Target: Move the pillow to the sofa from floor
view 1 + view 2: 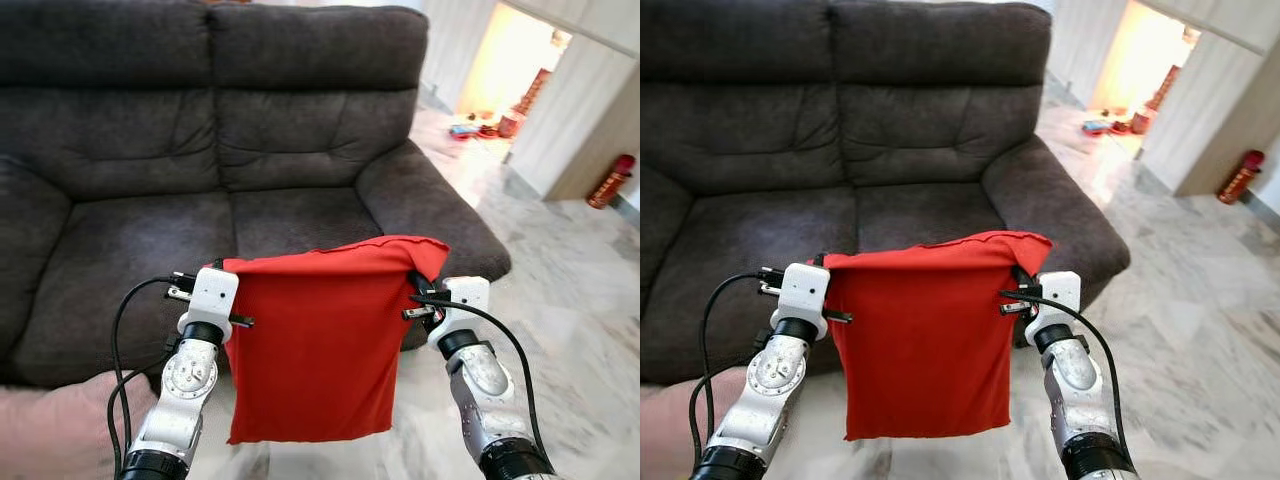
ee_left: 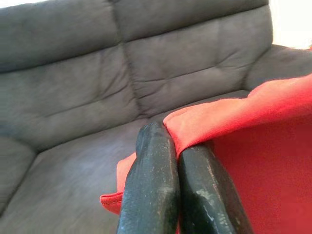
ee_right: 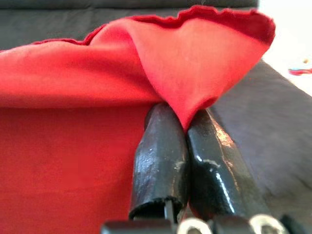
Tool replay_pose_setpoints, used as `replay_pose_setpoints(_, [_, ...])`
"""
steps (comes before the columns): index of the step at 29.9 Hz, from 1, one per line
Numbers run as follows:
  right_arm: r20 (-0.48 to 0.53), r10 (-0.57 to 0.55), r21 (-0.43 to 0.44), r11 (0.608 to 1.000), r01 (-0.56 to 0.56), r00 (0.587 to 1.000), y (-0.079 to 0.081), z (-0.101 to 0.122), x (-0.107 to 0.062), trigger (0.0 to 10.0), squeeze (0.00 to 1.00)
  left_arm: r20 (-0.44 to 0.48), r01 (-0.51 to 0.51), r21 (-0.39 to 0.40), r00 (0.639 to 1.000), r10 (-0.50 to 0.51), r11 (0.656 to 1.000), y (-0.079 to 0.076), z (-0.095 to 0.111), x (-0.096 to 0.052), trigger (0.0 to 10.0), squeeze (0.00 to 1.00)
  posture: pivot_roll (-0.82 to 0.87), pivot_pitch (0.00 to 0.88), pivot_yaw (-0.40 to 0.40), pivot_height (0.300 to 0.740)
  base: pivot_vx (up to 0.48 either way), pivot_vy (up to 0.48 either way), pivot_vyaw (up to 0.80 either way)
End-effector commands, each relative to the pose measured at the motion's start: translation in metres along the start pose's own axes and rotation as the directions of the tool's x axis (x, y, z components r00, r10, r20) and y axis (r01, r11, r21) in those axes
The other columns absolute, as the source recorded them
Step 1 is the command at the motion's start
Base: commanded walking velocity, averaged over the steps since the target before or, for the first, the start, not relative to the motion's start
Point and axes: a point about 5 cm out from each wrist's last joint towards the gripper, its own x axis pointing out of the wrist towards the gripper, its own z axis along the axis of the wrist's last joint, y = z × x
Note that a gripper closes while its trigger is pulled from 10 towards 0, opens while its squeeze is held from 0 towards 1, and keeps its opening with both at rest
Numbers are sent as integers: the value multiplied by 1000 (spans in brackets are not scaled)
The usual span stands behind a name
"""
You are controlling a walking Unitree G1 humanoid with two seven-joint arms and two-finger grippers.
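Observation:
A flat red cloth (image 1: 318, 340) hangs in the air between my two arms, just in front of the dark grey sofa (image 1: 200, 150). My left gripper (image 1: 222, 268) is shut on its top left corner, and the left wrist view has the red cloth (image 2: 229, 117) pinched between the black fingers (image 2: 151, 185). At the top right corner my right gripper (image 1: 420, 285) is shut on the cloth too, with the red fabric (image 3: 195, 73) folded over its fingers (image 3: 161, 161). The cloth's lower edge dangles above the floor, below the seat's front edge.
The sofa's seat cushions (image 1: 130, 270) lie bare right behind the cloth. Pale marble floor (image 1: 580, 300) spreads to the right towards a lit doorway (image 1: 505, 70) with small items on the floor. A red cylinder (image 1: 610, 182) stands by the far right wall. Something pinkish (image 1: 50, 430) fills the lower left corner.

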Motion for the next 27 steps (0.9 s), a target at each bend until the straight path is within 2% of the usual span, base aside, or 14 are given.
replay_pose_setpoints(1, [84, -25, -14, 1000, 27, 996, -8, 17, 3, 10000, 0, 85, -44, 1, 995, 44, 999, 7, 16, 5, 10000, 0, 100, 0, -107, 740, 0, 0, 788])
replay_pose_setpoints(6, [85, -31, 11, 999, 30, 996, -8, 16, 3, 10000, 0, 84, -45, 6, 995, 45, 999, 7, 15, 4, 10000, 0, 99, 0, -106, 740, 0, 0, 180])
replay_pose_setpoints(12, [76, -41, -11, 999, 42, 996, -12, 16, 3, 10000, 0, 86, -48, 7, 995, 48, 999, 8, 16, 4, 10000, 0, 98, 0, -107, 740, 0, 0, 0])
replay_pose_setpoints(14, [84, -36, -35, 999, 39, 996, -11, 17, 3, 10000, 0, 87, -45, 8, 995, 45, 999, 7, 16, 5, 10000, 0, 97, 0, -107, 740, 0, -266, 275])
replay_pose_setpoints(18, [87, -35, -31, 999, 38, 996, -10, 18, 3, 10000, 0, 87, -45, 8, 995, 44, 999, 7, 16, 5, 10000, 0, 98, 0, -109, 740, 0, -273, 695])
replay_pose_setpoints(20, [84, -43, -2, 999, 44, 996, -11, 17, 3, 10000, 0, 88, -44, 7, 995, 44, 999, 6, 16, 5, 10000, 0, 98, 0, -111, 740, 0, -276, 0])
replay_pose_setpoints(27, [84, -50, -8, 999, 51, 995, -12, 17, 3, 10000, 0, 87, -47, 5, 995, 46, 999, 6, 15, 5, 10000, 0, 98, 0, -112, 740, 0, -275, 0])
